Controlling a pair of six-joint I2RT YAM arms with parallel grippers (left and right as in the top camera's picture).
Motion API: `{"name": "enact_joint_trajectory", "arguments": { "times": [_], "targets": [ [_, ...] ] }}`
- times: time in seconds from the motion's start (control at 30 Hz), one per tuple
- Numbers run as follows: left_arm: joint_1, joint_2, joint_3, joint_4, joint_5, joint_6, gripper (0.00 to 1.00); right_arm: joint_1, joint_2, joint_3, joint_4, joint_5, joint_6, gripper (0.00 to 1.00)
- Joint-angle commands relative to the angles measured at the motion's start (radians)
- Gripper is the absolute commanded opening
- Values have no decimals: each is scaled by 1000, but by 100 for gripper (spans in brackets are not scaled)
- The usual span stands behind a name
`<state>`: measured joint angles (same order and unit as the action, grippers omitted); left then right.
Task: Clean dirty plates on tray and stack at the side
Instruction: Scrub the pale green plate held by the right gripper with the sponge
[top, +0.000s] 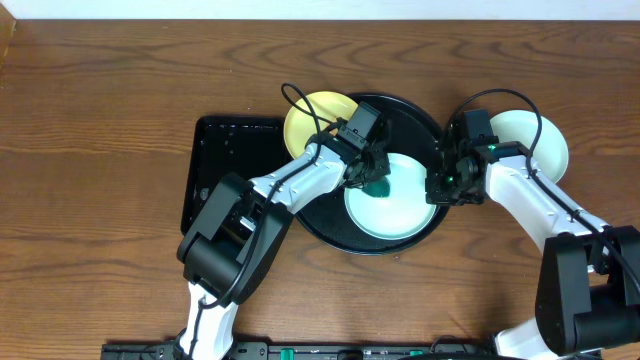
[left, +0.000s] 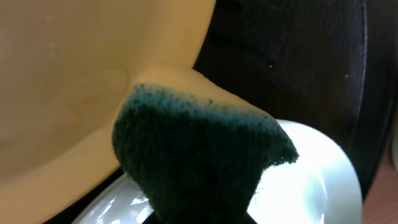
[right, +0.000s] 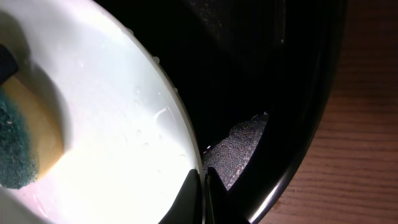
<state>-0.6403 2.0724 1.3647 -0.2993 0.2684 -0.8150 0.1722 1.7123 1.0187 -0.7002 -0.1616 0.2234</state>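
Scrubbing the mint round plastic plate (top: 402, 208) at 4 to 5 o'clock on the shiny black round tray (top: 420, 113), squeezing a green sponge (left: 199, 155) in the left gripper (top: 372, 181), right gripper (top: 437, 187) shut tight. Next: a gentle lift out.

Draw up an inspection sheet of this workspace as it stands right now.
Surface: brown wood-grain table; no spills seen.
Job's things: round black tray holds a mint plate with droplets on it; yellow plate rests across the tray's upper-left rim; pale plate lies on the table right of the tray.
Clutter: rectangular black tray, left of the round one.
Grippers: left gripper shut on a green-and-yellow sponge over the mint plate; right gripper shut, fingers at that plate's rim, grip unclear.
Cables: a black cable loops above each wrist.
Surroundings: pale strip along the far edge.
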Motion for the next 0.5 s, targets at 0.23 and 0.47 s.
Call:
{"name": "enact_joint_trajectory", "arguments": {
  "times": [0.23,0.47],
  "targets": [
    [-155,17,-13,-34,15,-27,8,5,0,7,-4,-1,8,1],
    [-169,12,-13,-182,-79,91,7,5,0,7,-3,-1,8,1]
  ]
}}
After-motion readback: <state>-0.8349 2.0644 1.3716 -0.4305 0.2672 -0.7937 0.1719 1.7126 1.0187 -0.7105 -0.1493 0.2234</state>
